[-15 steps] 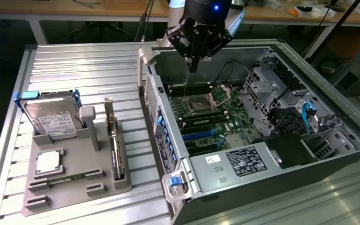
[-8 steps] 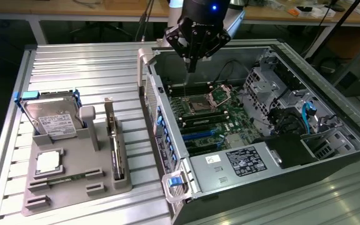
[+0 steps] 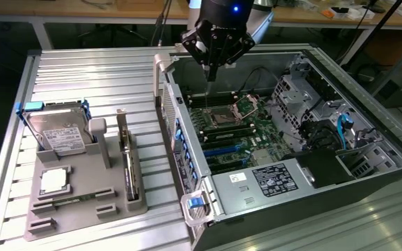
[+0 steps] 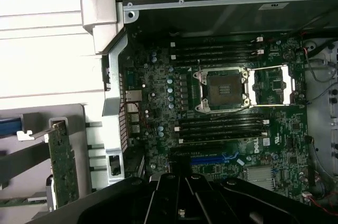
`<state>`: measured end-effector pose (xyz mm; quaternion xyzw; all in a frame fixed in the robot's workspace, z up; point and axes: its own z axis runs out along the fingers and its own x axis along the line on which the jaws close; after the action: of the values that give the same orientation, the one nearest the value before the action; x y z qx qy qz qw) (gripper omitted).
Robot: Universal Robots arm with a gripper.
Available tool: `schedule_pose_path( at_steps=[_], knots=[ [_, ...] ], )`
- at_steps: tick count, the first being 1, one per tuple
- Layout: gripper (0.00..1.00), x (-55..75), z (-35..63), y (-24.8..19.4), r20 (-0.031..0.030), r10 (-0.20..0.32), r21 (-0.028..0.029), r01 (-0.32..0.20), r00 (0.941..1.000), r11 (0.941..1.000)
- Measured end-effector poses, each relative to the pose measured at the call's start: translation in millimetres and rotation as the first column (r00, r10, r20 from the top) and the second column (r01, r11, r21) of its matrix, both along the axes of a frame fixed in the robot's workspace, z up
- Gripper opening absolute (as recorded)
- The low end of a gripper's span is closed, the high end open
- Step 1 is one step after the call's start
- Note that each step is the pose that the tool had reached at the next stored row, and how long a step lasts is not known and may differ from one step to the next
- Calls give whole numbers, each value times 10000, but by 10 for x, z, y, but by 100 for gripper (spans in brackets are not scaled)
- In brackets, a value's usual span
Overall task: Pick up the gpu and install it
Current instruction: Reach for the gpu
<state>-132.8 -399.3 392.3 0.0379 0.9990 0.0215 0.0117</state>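
Observation:
The gpu [image 3: 129, 170] stands on its edge in a slot of the grey holder [image 3: 82, 209] on the table, at the exterior view's left of the open computer case [image 3: 285, 157]. In the wrist view the gpu [image 4: 63, 165] shows as a green board beside the case wall. My gripper [image 3: 211, 73] hangs above the far end of the case, over the motherboard [image 3: 239, 130], well apart from the gpu. Its thin fingers are pressed together and shut on nothing. The wrist view has the gripper [image 4: 179, 203] above the board near the processor socket.
A silver hard drive [image 3: 60, 133], a processor [image 3: 54, 180] and a narrow memory stick [image 3: 67, 199] also sit in the holder. The empty processor socket [image 4: 224, 89] lies between black memory slots. Drive cages and cables [image 3: 326, 130] crowd the case's right side.

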Motion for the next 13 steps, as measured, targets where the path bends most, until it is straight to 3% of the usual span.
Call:
schedule_pose_path(
  at_steps=[13],
  knots=[
    [11,-115,-14,-4,-19,1,0,-1,10000,10000]
  ],
)
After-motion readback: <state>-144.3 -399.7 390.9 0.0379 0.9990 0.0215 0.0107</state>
